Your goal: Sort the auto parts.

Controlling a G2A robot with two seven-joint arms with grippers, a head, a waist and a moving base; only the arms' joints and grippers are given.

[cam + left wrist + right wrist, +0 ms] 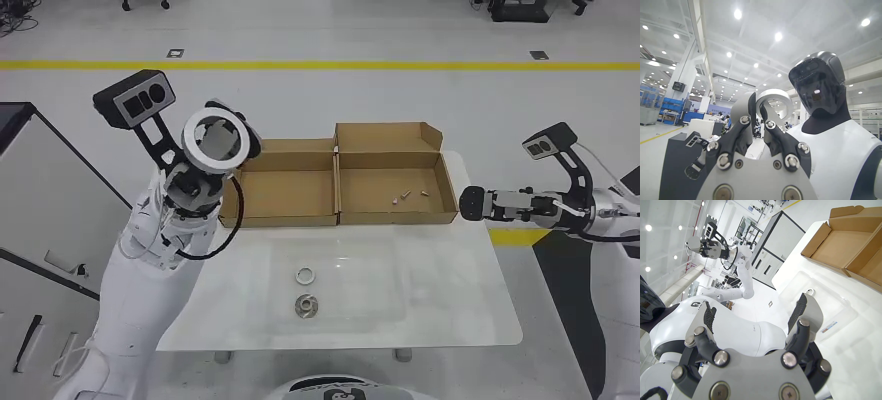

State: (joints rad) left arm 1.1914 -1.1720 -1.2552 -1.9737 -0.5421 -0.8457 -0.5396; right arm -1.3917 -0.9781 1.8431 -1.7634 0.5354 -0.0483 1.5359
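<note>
Metal bits sit nearest: a finned hub-like part (306,306) and, just beyond it, a small ring (305,274), lying apart in the clear tray (390,295) on the white table (480,310). Both look rigid, smooth & prob. slippery. The small ring is likely best pinched across its rim, the hub by its outer edge. Raised off the table's left side, the left gripper (757,103) is clamped on the big ring (776,92) w/ one finger inside the bore and one outside, squeezing the wall (a sound hold for a stiff, fairly hefty-looking hoop, though it might swing in a light grip). The right gripper (755,309) hangs spread wide w/ nothing in it, just off the far-right table corner. Farthest back are two cardboard boxes side by side: the left box (290,190) has a bare floor, the right box (370,190) holds a few small bolts (400,197).
</note>
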